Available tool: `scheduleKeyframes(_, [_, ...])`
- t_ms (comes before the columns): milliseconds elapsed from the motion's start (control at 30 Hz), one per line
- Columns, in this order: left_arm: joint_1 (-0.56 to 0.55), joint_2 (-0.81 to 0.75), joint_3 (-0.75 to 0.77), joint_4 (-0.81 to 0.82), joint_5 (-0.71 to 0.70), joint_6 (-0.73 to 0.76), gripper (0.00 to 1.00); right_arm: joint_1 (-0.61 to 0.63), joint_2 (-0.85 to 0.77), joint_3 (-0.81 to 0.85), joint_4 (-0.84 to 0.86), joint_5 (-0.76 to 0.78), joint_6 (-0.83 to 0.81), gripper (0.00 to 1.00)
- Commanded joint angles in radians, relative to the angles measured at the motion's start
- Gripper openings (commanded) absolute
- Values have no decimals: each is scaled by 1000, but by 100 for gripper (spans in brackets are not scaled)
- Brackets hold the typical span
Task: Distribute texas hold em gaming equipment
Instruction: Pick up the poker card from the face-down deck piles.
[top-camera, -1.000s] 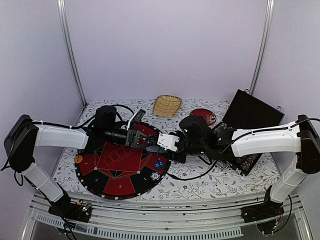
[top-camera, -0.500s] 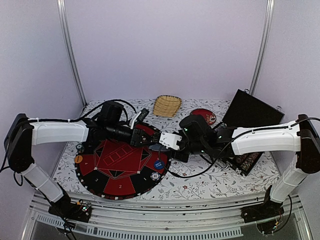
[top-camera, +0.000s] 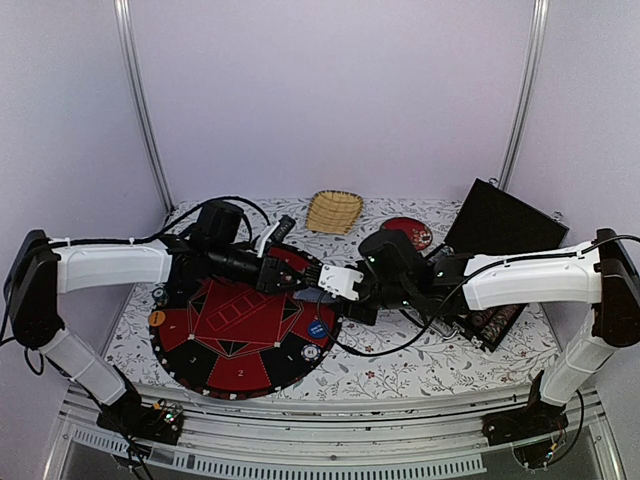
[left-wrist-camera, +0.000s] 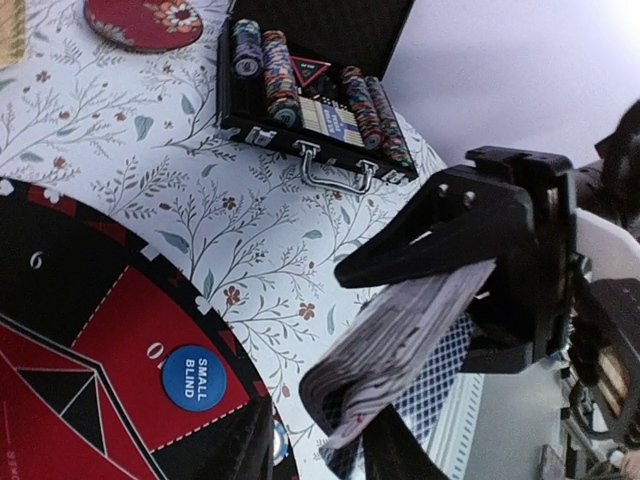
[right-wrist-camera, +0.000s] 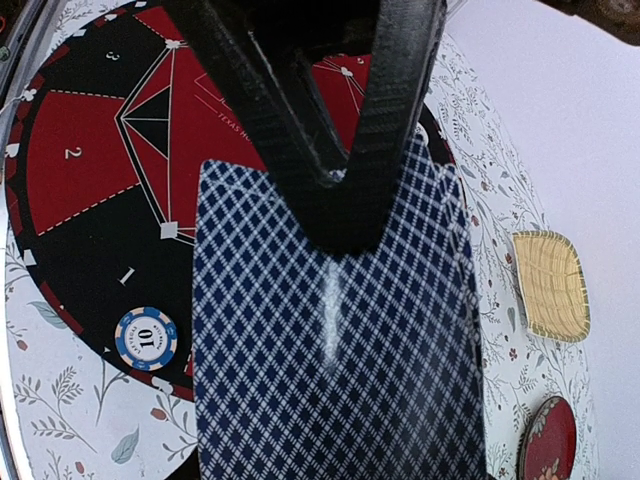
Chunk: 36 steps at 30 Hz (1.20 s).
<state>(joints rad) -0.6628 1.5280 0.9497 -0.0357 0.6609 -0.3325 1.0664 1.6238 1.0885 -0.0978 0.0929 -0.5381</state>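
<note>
Lying nearest on the round red-and-black mat (top-camera: 240, 345), by its right rim, is a blue-and-white chip (right-wrist-camera: 146, 338). Just beyond it sits a blue button (left-wrist-camera: 197, 377) marked small blind. An orange button (top-camera: 157, 317) rests at the mat's left edge. Above the mat's right side, the right gripper (right-wrist-camera: 335, 212) is clamped on a deck (left-wrist-camera: 405, 325) of cards with blue diamond backs, held off the table. The left gripper (left-wrist-camera: 320, 455) sits to the deck's left, its fingers (left-wrist-camera: 250, 445) spread either side of the deck's free end, with a gap beside one finger. Farther right, an open case (left-wrist-camera: 300, 140) holds rows of chips. A red plate (top-camera: 408, 232) and a basket (top-camera: 333, 211) sit at the far edge.
</note>
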Motion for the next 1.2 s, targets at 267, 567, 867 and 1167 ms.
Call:
scheduleKeyframes(267, [5, -65, 3, 2, 68, 16, 21, -9, -18, 14, 54, -45, 21, 42])
scheduleKeyframes(567, [23, -80, 4, -33, 51, 28, 34, -17, -19, 16, 49, -56, 23, 42])
scheduleKeyframes(867, [35, -103, -7, -27, 65, 20, 39, -21, -11, 18, 54, -79, 33, 41])
scheduleKeyframes(1167, [34, -98, -25, -17, 117, 12, 9, -29, -13, 22, 60, -89, 41, 41])
